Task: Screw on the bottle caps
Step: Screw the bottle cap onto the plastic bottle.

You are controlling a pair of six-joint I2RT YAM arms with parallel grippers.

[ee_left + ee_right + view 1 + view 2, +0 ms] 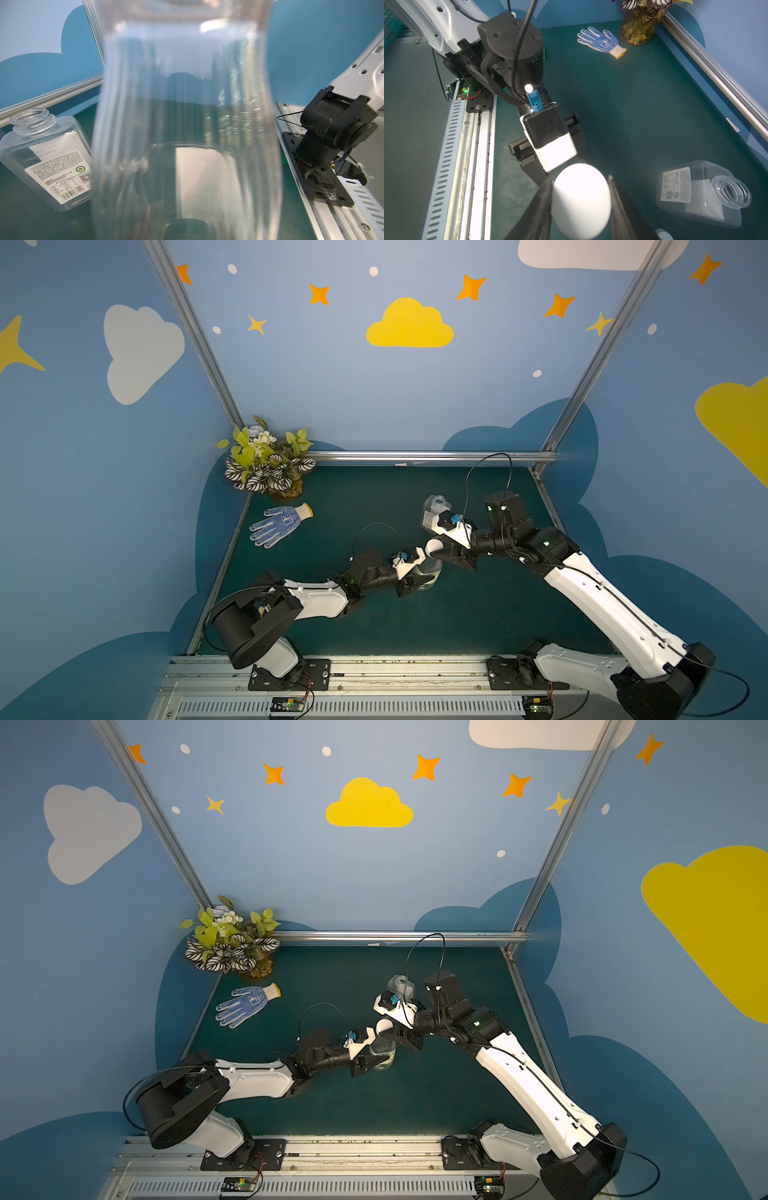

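Risks cross-threading if tilted: white round plastic cap (581,201) pinched in right gripper (580,180), slim clear plastic bottle (187,124) clamped in left gripper (422,578).

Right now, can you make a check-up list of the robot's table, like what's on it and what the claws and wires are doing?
Surface: dark green mat, flat, no spills seen.
Job's things: slim bottle upright in the left gripper; white cap held at its top; square bottle standing upright, neck open.
Clutter: blue-dotted glove and potted plant near the far left corner, apart from the bottles.
Grippers: left gripper shut on the slim bottle; right gripper shut on the white cap.
Cables: a black cable loops above each wrist.
Surroundings: blue walls with clouds and stars; metal frame rails.
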